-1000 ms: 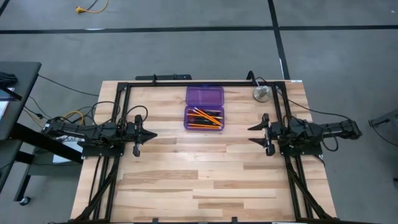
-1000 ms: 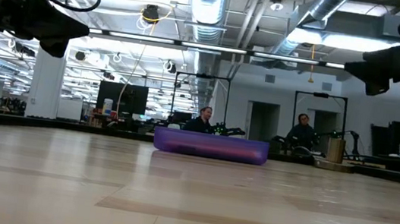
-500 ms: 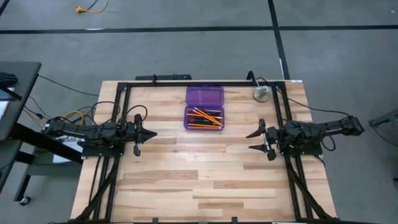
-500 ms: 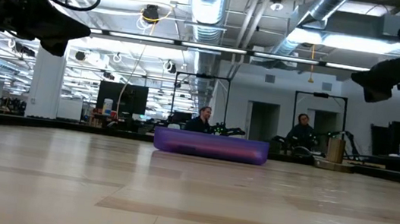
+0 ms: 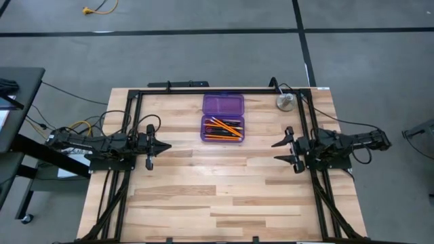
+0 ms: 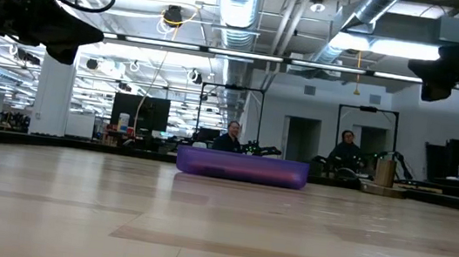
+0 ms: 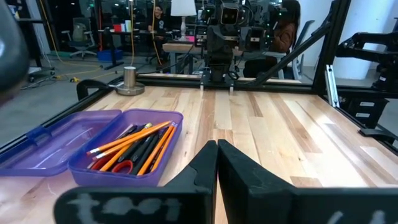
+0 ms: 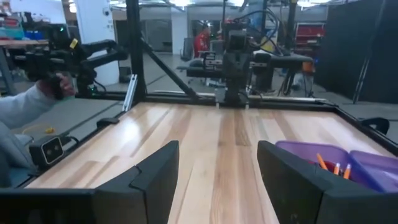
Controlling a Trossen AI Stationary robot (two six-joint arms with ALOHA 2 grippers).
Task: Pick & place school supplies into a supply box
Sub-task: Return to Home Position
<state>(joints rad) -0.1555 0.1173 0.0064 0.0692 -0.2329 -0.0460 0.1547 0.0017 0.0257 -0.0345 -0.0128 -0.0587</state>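
Your purple pencil case (image 5: pixel 202 129) sat at the back middle of the tabletop (image 5: pixel 224 196), between the two arms and clear of both. It was translucent violet and rectangular. Its lid (image 5: pixel 223 104), the same size as the tray, was swung fully open and lay flat on the far side, close to the black frame (image 5: pixel 203 91).

The tray held a loose bundle of thin orange pencils (image 5: pixel 227 129) lying mostly lengthwise and slightly crossed. In the left wrist view you could make out the orange pencils (image 7: pixel 134 140) with slim black pens (image 7: pixel 142 149) beneath them. The red-handled scissors (image 7: pixel 121 167) were tucked at the nearer end. A paler pencil or two may have been in the bundle, but that view was too cluttered to be sure.

Your left gripper (image 5: pixel 166 146) hung above the left side of the tabletop, pointing toward the middle, with its fingers (image 7: pixel 205 163) pressed together on nothing. Your right gripper (image 5: pixel 277 152) hung opposite on the right side, its fingers (image 8: pixel 155 174) about half open and empty.

The round silver metal disc (image 5: pixel 285 102) stood near the back right corner, well apart from the case. From the low camera, the case (image 6: pixel 242 167) showed as a flat purple band on the wood.
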